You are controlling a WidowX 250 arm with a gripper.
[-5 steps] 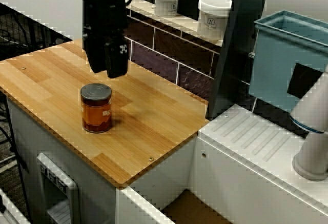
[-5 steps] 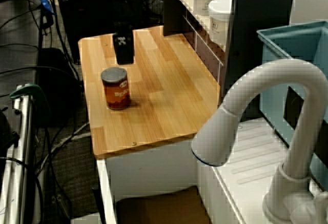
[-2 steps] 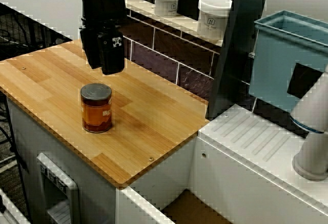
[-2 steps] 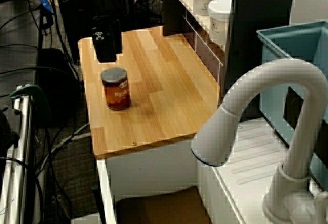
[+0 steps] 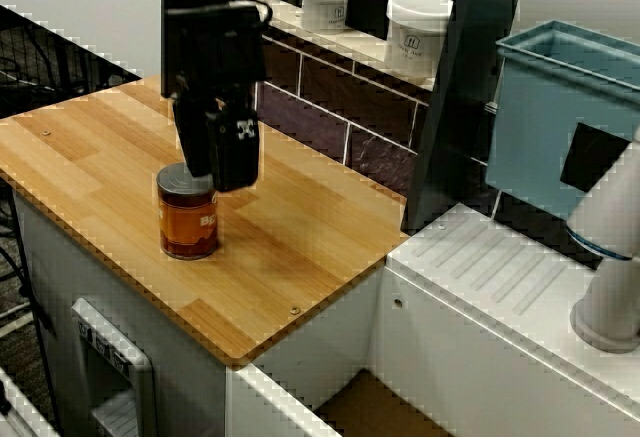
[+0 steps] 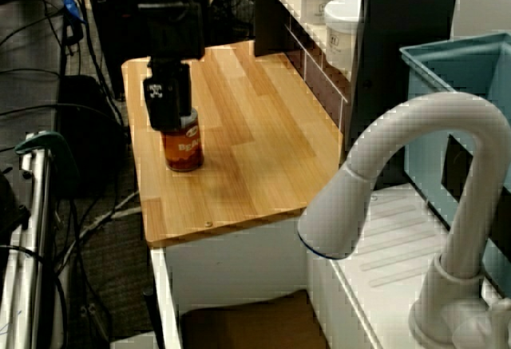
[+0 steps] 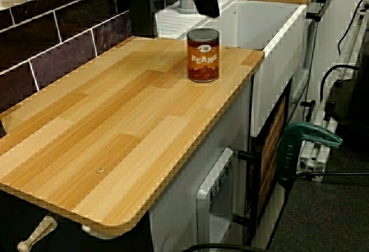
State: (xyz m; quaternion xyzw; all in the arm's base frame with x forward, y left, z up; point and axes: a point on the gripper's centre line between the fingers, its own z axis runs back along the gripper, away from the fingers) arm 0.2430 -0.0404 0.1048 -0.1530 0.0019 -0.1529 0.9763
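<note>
Near the front edge of the wooden countertop, nearer its sink end, a can stands upright, well apart from the tiled wall behind. The can's orange label reads BEANS in the view along the countertop. The black gripper hangs above and to the sink side of the can, pointing down. The view along the countertop shows a small gap between the gripper and the can's top, so the two do not touch. In the view facing the tiles and the view over the faucet, the gripper's body covers part of that top. The gripper is open. On the ledge above the tiles sit a small jar and a bigger jar. Past the countertop's end are a white drainboard, a teal bin and a white faucet.
</note>
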